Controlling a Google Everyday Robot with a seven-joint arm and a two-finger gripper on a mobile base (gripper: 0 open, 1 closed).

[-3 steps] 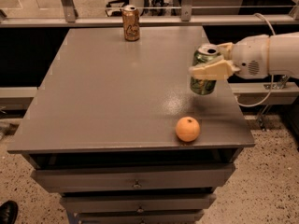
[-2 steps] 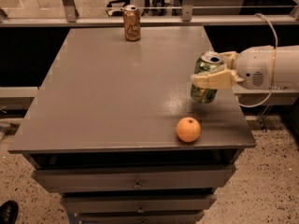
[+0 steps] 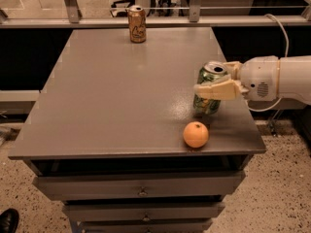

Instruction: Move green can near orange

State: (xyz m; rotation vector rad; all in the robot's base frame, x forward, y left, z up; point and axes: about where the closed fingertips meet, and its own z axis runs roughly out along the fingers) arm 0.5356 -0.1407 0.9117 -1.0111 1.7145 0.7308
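The green can (image 3: 208,102) with a silver top stands upright near the right front of the grey table (image 3: 107,91). My gripper (image 3: 212,84) reaches in from the right and is opening around the green can, one pale finger (image 3: 218,91) across its front. The can's base looks to be on or just above the tabletop. The orange (image 3: 196,134) lies just in front of the can, close to the table's front edge, a small gap between them.
An orange-brown can (image 3: 137,24) stands at the table's far edge. My white arm (image 3: 279,79) and its cable come in over the table's right edge. Drawers (image 3: 141,191) sit below the tabletop. A dark shoe (image 3: 7,221) shows at bottom left.
My gripper has carried the green can forward and down, closer to the orange. The orange and the orange-brown can have not moved.
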